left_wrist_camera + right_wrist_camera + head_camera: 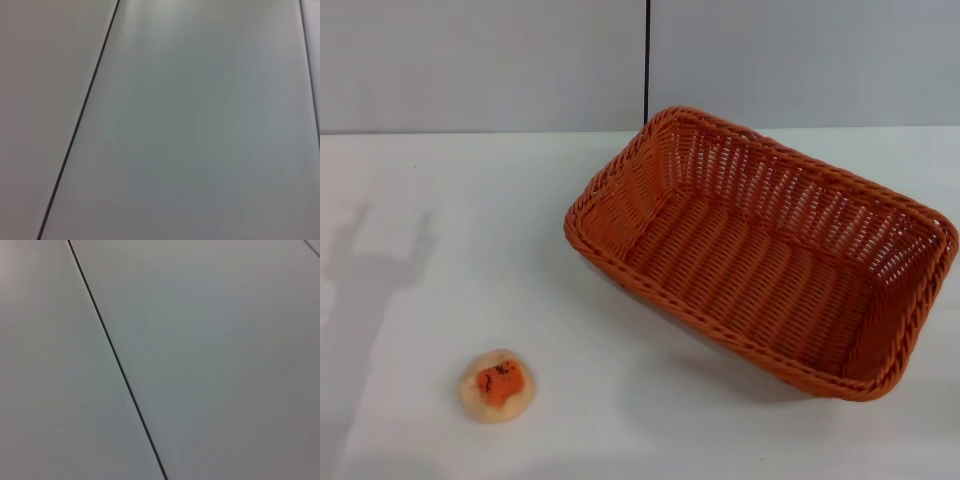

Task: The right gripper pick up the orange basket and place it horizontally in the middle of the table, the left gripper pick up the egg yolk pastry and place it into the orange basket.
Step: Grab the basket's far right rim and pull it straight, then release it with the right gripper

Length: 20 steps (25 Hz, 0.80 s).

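Observation:
The orange basket lies on the white table right of centre in the head view, turned at an angle. It holds nothing. The egg yolk pastry rests on the table near the front left, well apart from the basket. Neither gripper appears in any view; only a claw-shaped shadow falls on the table at the far left. Both wrist views show plain grey wall panels with a dark seam.
A grey panelled wall with a vertical dark seam rises behind the table's far edge. Bare tabletop stretches between the pastry and the basket and across the left half.

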Available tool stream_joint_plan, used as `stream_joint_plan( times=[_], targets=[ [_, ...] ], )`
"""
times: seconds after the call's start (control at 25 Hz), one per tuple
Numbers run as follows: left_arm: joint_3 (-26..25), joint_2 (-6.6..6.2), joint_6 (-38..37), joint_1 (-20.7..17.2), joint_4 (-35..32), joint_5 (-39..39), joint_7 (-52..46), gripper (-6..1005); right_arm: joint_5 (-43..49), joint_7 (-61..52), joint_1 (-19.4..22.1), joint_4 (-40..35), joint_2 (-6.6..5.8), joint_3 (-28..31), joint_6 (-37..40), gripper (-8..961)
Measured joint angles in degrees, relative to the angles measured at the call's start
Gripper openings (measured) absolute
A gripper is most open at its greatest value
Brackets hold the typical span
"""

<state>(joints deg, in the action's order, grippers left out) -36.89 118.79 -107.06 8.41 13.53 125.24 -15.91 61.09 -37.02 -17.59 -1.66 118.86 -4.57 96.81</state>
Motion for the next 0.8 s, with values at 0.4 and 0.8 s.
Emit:
stream_joint_plan(
  times=[0.4,0.8],
  targets=[
    [2.7,-0.08,-0.9,-0.1,0.0,0.6,-0.3,797,7.5,-3.6,0.4,-8.6,-0.30,-7.8,2.1,446],
    [6.3,-0.23,-0.1,0.0,-1.6,0.7,-0.5,797,27.5,-43.3,-1.0,-42.8,-2.21,-11.4,4.3,448]
  ],
)
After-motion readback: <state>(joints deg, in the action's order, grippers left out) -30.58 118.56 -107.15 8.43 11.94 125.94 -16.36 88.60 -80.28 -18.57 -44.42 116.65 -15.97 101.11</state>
